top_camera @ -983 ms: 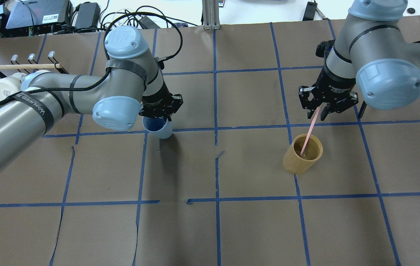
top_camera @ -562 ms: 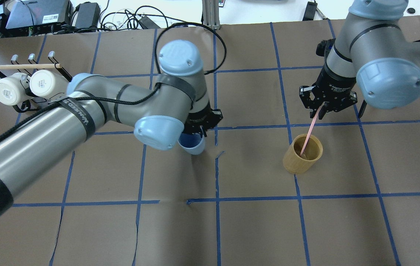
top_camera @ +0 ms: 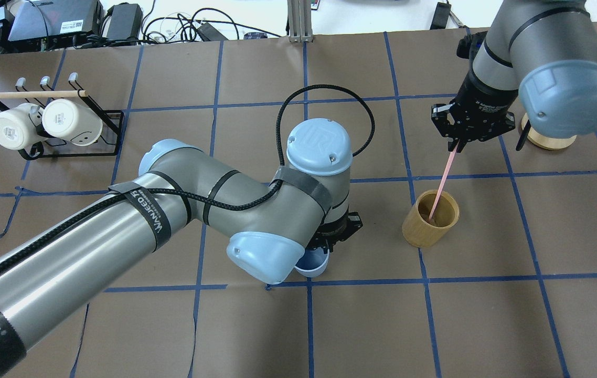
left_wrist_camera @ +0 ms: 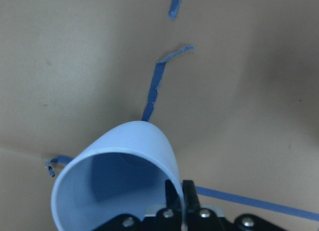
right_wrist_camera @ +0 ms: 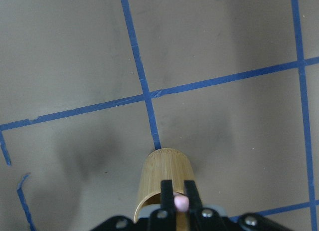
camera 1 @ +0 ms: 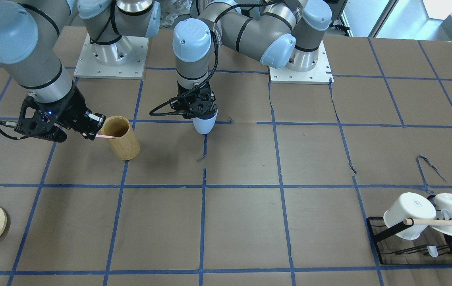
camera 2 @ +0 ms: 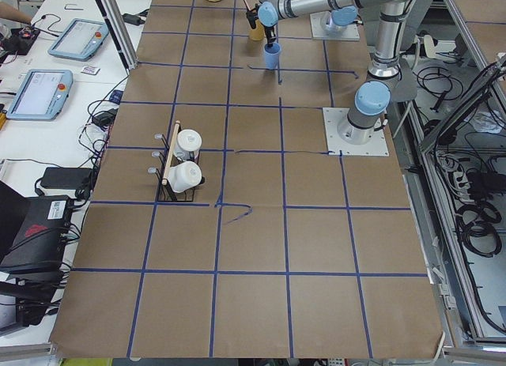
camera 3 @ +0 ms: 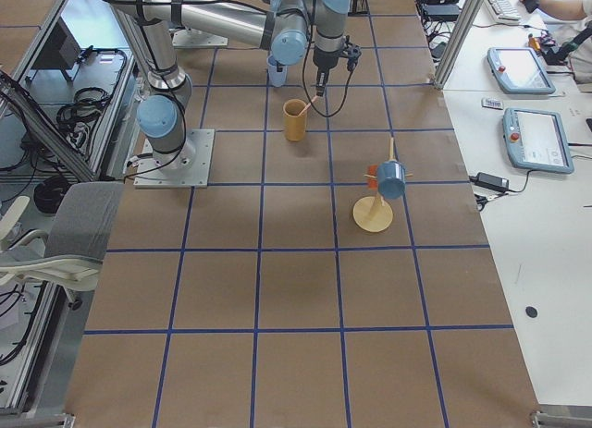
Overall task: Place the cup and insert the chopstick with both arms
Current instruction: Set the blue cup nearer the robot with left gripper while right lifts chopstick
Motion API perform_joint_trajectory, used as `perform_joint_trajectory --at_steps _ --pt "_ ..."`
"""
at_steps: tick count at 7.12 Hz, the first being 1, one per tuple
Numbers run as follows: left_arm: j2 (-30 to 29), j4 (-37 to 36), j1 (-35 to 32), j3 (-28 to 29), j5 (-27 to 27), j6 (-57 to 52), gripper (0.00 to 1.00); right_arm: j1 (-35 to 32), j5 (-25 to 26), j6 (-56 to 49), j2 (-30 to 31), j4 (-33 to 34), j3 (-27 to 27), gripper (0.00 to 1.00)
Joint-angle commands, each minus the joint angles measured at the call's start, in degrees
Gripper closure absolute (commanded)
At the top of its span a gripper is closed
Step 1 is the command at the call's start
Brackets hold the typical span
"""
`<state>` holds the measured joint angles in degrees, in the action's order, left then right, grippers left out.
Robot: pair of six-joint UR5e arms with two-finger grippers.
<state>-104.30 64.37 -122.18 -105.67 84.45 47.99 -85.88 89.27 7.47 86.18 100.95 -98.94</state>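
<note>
Near the middle of the table [top_camera: 487, 325], the cup [top_camera: 313, 266] is held upright, its rim pinched by the left gripper [left_wrist_camera: 180, 190]. To its right, the chopstick [top_camera: 443, 176] is clamped at its top end by the right gripper [top_camera: 459, 142] and slants down into the wooden cylinder [top_camera: 420, 232].

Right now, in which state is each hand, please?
Left hand: closed on the cup.
Right hand: closed on the chopstick.

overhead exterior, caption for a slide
Left gripper holds light blue plastic cup; right gripper holds thin pink chopstick, tip inside tan wooden cylinder.
</note>
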Motion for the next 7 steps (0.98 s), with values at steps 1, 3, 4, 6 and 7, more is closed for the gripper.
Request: perform_joint_trajectory --at_steps 1,3,4,6,7 --pt "-0.9 0.8 -0.3 -0.2 0.1 0.0 0.55 -0.1 -0.1 0.0 0.7 -5.9 4.3 1.0" --pt "-0.8 0.8 -0.3 -0.3 1.5 0.4 0.0 -0.1 -0.1 0.0 1.3 -12.0 9.7 1.0" --pt "-0.3 0.3 -0.2 -0.1 1.8 0.2 0.0 -0.1 -0.1 0.0 1.4 -16.2 13.3 1.0" --pt "1.6 0.3 1.1 2.6 1.9 -1.1 0.0 -0.3 -1.3 0.4 1.5 -20.5 18.9 1.0" --pt "2.5 5.5 3.8 7.2 2.5 -2.4 0.0 -0.6 -2.5 1.2 1.2 -20.4 19.1 1.0"
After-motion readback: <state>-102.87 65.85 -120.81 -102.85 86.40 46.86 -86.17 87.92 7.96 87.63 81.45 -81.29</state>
